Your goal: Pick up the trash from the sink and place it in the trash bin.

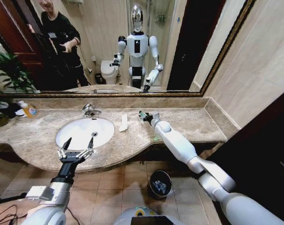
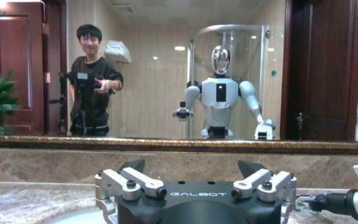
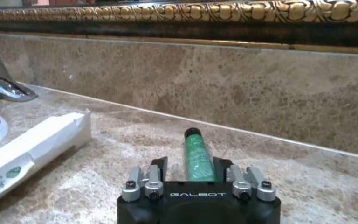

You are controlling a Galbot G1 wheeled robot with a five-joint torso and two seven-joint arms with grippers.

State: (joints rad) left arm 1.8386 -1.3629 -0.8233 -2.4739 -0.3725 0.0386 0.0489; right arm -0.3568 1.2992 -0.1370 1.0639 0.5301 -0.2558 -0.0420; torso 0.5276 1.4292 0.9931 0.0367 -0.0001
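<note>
Beige-brown marble runs across the bench point(image 1: 189, 123) in front of me, with a gold-framed mirror point(image 1: 189, 51) on the wall behind it. Set into the stone is the white oval sink point(image 1: 76, 133), its chrome faucet point(image 1: 89, 110) at the back rim.

My right end effector point(image 1: 144, 116) is stretched out over the bench to the right of the sink, low above the marble near the back wall. In the right wrist view its jaws are closing around a small green tube point(image 3: 196, 156) with a black cap, which sticks out forward between them. Just beside it, between the end effector and the sink, a flat white paper packet point(image 1: 123, 123) lies on the marble.

My left end effector point(image 1: 76, 151) hangs at the front edge of the sink, its fingers point(image 1: 65, 144) spread wide apart and holding nothing.

At the far left of the bench stands an orange-capped bottle point(image 1: 27, 109), next to a green plant point(image 1: 8, 75). Down on the tiled floor point(image 1: 128, 180), below the bench edge, sits the dark round trash bin point(image 1: 160, 183) with some items already inside it.
</note>
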